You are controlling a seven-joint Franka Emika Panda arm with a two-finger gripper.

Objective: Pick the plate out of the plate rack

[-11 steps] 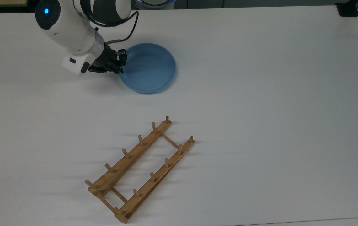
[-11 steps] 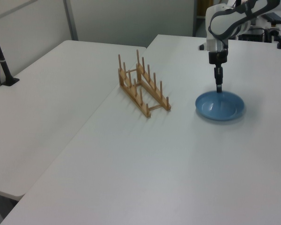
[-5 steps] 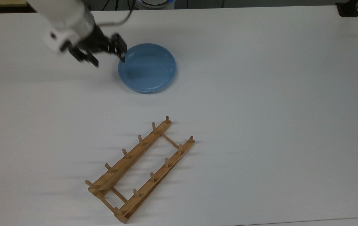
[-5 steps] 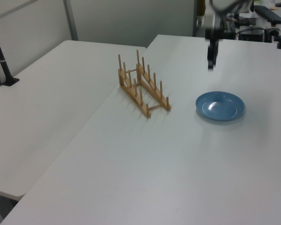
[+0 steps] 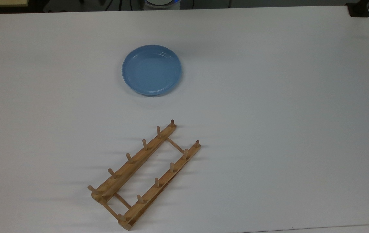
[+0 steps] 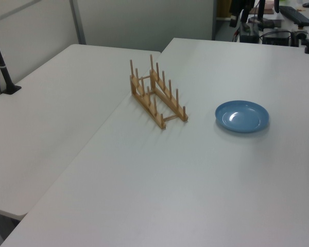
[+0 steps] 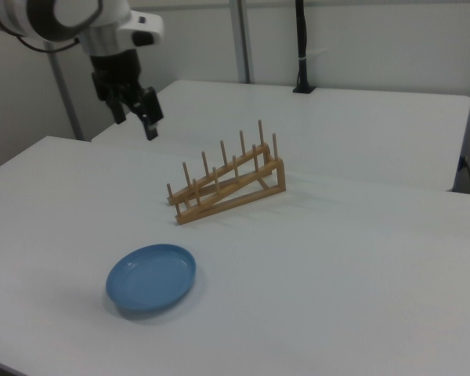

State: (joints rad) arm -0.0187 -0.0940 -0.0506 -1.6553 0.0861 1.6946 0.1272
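The light-blue plate (image 5: pixel 151 70) lies flat on the white table, apart from the plate rack (image 5: pixel 123 173); the left view shows the plate (image 6: pixel 242 116) to the right of the rack (image 6: pixel 150 110). No plate stands between the wooden pegs of the rack (image 7: pixel 231 202). In the right view my gripper (image 7: pixel 135 119) hangs open and holds nothing, high above the table, beyond the plate (image 7: pixel 151 278) and at the right view's upper left.
The white table (image 5: pixel 268 97) spreads wide around both objects. A black post (image 6: pixel 2 62) stands on the neighbouring table at the left view's left. A black base (image 5: pixel 359 9) sits at the top view's upper right corner.
The gripper was at the plate's rim a second ago. It let go, rose and drew away, out of the top view. The plate and rack have not moved.
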